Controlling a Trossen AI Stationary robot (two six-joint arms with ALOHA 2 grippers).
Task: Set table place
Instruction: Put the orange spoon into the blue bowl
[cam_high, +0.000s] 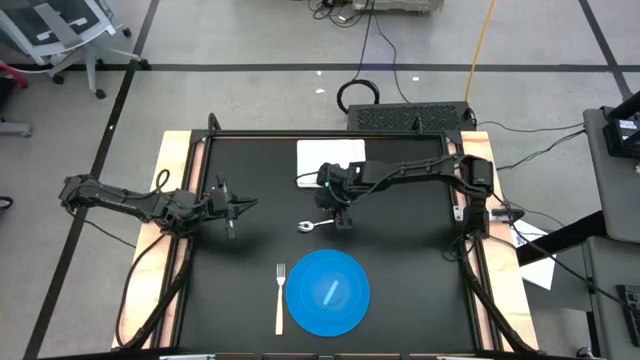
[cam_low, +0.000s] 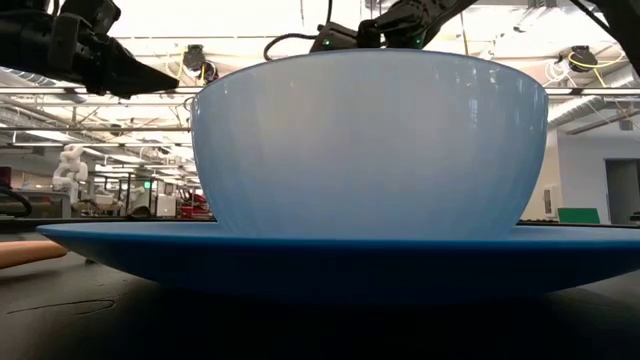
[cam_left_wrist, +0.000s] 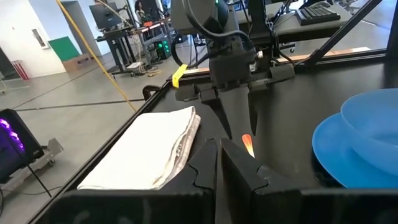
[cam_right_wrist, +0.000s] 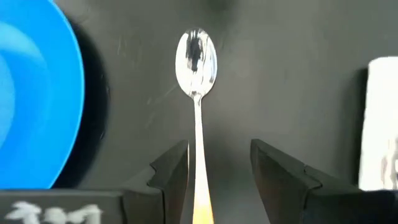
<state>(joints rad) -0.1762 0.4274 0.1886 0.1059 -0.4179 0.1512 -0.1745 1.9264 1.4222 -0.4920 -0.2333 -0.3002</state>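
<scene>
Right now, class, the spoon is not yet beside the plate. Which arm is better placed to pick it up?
The right arm. Its hand hovers open astride the spoon handle, while the left hand waits farther off, left of the plate.

I see a flat round blue plate (cam_high: 345, 305), a translucent pale-blue bowl (cam_low: 369, 140), a folded white cloth (cam_high: 325, 160), and a matte black table top (cam_high: 400, 250).

Bowl (cam_high: 329, 291) sits on plate (cam_high: 300, 300), fork (cam_high: 280, 296) left of it, spoon (cam_high: 316, 224) behind
</scene>
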